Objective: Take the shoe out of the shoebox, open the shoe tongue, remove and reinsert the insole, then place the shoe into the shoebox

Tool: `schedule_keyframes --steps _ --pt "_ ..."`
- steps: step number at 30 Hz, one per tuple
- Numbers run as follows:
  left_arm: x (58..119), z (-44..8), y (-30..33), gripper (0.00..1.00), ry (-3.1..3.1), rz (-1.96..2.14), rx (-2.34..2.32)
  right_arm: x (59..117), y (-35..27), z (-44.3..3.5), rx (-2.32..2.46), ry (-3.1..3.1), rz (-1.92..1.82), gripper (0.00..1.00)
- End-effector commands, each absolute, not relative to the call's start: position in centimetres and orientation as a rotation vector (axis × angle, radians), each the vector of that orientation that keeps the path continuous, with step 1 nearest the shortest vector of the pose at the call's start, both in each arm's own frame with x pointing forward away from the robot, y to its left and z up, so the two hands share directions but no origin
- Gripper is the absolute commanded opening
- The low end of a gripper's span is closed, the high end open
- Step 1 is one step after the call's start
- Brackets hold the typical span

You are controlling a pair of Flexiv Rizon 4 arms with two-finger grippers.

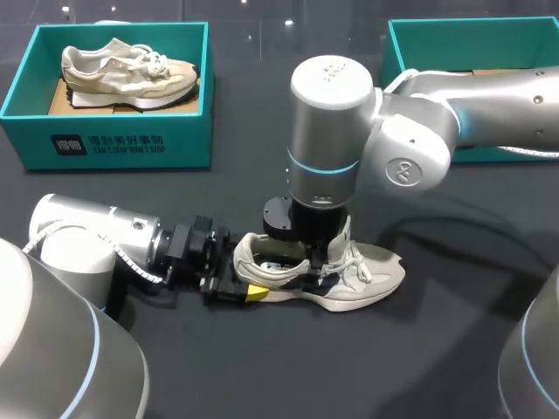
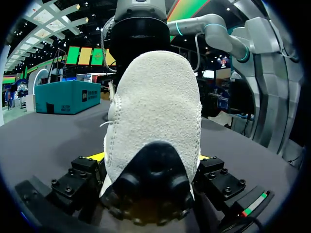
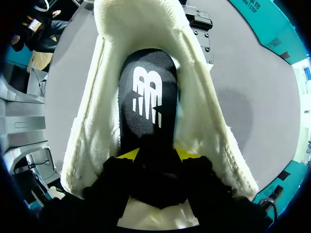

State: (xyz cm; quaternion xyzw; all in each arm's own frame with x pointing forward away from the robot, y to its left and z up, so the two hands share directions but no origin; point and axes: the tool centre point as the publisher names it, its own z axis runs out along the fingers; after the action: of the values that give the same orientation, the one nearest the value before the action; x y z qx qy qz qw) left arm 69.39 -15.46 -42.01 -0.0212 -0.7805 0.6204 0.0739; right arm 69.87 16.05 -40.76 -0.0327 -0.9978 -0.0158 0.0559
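Shoe (image 1: pixel 371 278): a pale sneaker standing on its sole on the dark tabletop (image 1: pixel 262 375) near the middle, heel toward the left arm and toe pointing right. At far left rear, the left shoebox (image 1: pixel 105 140), teal and open-topped, holds a second shoe (image 1: pixel 127 74) of the same kind, standing on its sole. In front of that box the left arm (image 1: pixel 87 240) comes in low across the tabletop, and the left pincer (image 1: pixel 249 292) meets the heel of the shoe. In the left wrist view the heel of the shoe (image 2: pixel 155 107) fills the space between the two fingers of the left pincer (image 2: pixel 149 158), a yellow tip pressed against each side, so this pincer is clamped on the shoe; the left shoebox (image 2: pixel 68 97) stands well apart beyond it. Further right, the right arm (image 1: pixel 489 109) enters from the right edge and bends straight down over the shoe's opening, with the right pincer (image 1: pixel 310 259) lowered into it. In the right wrist view the right pincer (image 3: pixel 158 154) stands narrow, its yellow tips against either side of the black insole (image 3: pixel 146 92), which lies inside the shoe (image 3: pixel 95 121) between the pale lining walls. At far right rear stands the right shoebox (image 1: pixel 437 30), also teal and open.
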Motion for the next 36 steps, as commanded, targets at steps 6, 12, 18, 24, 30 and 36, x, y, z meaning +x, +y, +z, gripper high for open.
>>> schedule_keyframes --steps 6,12,18,24,30,36 --pt "69.3 -42.0 -15.5 0.00 -2.345 1.860 -0.065 68.1 16.8 -44.7 -0.107 -2.912 -0.058 0.34" --pt "69.3 -42.0 -15.5 0.00 -2.345 1.860 -0.065 67.1 16.8 -44.7 -0.130 -2.894 -0.062 0.15" --pt "69.3 -42.0 -15.5 0.00 -2.345 1.860 -0.065 66.8 16.6 -44.7 -0.124 -2.899 -0.103 0.00" --pt "69.3 -42.0 -15.5 0.00 -2.345 1.860 -0.065 66.6 16.0 -43.4 -0.063 -2.942 -0.197 0.00" --pt "69.3 -42.0 -15.5 0.00 -2.345 1.860 -0.065 66.5 14.9 -41.9 0.020 -3.004 -0.358 0.00" --pt "69.3 -42.0 -15.5 0.00 -2.345 1.860 -0.065 66.5 14.1 -40.4 0.089 -3.051 -0.441 0.00"
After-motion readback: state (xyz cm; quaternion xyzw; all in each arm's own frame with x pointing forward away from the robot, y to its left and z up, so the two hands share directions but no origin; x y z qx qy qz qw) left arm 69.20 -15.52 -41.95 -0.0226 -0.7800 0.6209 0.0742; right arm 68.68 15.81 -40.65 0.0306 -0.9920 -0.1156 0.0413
